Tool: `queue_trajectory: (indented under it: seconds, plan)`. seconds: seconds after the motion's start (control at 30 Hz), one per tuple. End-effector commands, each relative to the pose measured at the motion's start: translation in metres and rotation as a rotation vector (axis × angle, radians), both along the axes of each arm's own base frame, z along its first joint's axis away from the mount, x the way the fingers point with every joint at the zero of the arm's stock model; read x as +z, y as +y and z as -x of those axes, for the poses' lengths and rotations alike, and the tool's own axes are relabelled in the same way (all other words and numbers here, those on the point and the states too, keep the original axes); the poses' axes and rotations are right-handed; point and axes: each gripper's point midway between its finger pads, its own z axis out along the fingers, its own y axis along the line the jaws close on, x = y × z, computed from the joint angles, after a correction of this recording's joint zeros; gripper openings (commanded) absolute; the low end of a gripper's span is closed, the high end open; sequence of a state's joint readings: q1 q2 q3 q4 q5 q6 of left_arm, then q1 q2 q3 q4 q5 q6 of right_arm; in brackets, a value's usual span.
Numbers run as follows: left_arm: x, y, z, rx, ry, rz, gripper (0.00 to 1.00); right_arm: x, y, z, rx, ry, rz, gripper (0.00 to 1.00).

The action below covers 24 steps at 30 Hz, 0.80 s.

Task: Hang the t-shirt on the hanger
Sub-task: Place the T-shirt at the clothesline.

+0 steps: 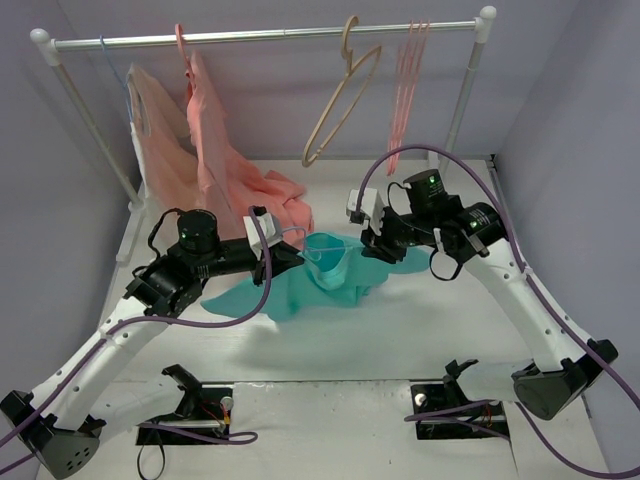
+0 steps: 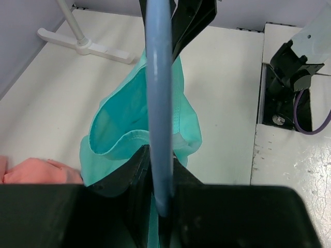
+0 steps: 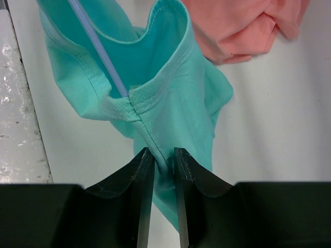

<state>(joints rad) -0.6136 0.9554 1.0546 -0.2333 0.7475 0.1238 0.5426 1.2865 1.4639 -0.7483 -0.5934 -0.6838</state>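
Two white arms (image 1: 515, 290), black joints (image 1: 200, 238), green indicator lights (image 1: 432, 181), looping purple cables (image 1: 430, 149), black end effector fingers (image 3: 139, 175)

I'm looking down on a white surface (image 1: 440, 320), scuffed and speckled along its near edge. A salmon-pink garment (image 1: 285, 200) lies heaped on it at about 11 o'clock from centre. Near the middle, the tail of the teal t-shirt (image 1: 300, 295) spreads toward 8 o'clock. It seems to rest on the surface there, though I can't be sure from this angle. A white rack foot (image 2: 88, 44) sits flat at the far side. The two black arm mounts (image 1: 190, 405) (image 1: 465, 400) are at 7 and 5 o'clock.
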Motion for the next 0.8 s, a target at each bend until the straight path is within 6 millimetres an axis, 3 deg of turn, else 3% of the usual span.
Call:
queue_trajectory:
  seconds: [0.0, 0.27, 0.63, 0.73, 0.77]
  plan:
    - [0.045, -0.001, 0.004, -0.033, -0.122, 0.076, 0.00, 0.017, -0.006, -0.005, -0.019, -0.103, -0.019, 0.23]
    - [0.048, -0.002, 0.006, -0.047, -0.122, 0.072, 0.00, 0.015, -0.011, 0.002, -0.024, -0.109, -0.022, 0.23]
    - [0.054, -0.006, 0.011, -0.087, -0.109, 0.095, 0.00, 0.015, 0.002, 0.010, 0.031, -0.069, -0.079, 0.23]
    - [0.058, -0.007, 0.012, -0.093, -0.113, 0.102, 0.00, 0.015, 0.005, 0.009, 0.041, -0.064, -0.089, 0.19]
    - [0.058, -0.007, 0.012, -0.093, -0.113, 0.103, 0.00, 0.015, 0.005, 0.009, 0.041, -0.064, -0.089, 0.11]
